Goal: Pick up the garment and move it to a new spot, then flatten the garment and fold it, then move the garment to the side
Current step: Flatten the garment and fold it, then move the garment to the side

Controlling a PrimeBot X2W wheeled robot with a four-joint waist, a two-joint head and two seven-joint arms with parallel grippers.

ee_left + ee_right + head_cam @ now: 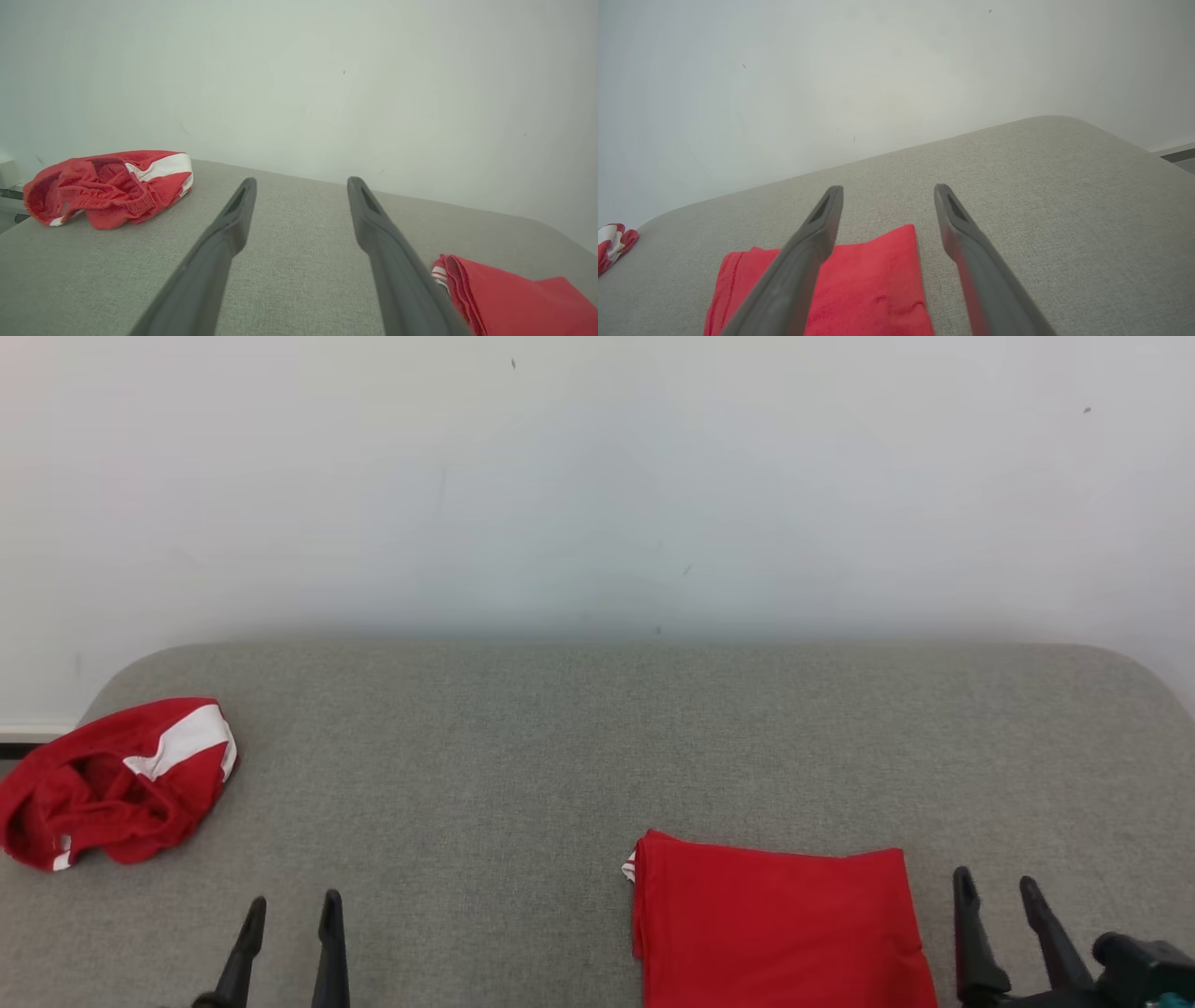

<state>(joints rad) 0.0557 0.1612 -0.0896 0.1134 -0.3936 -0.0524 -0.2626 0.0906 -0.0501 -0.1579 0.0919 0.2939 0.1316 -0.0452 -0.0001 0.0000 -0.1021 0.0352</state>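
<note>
A folded red garment lies flat near the front right of the grey surface; it also appears as a red garment under my right fingers and a red garment at the lower right of the left wrist view. My right gripper stands open just right of it, nothing between its fingers. My left gripper is open at the lower left, well apart from both cloths, its fingers empty.
A crumpled red and white garment lies at the far left edge of the grey padded surface, seen too as a crumpled garment. A pale wall rises right behind the surface.
</note>
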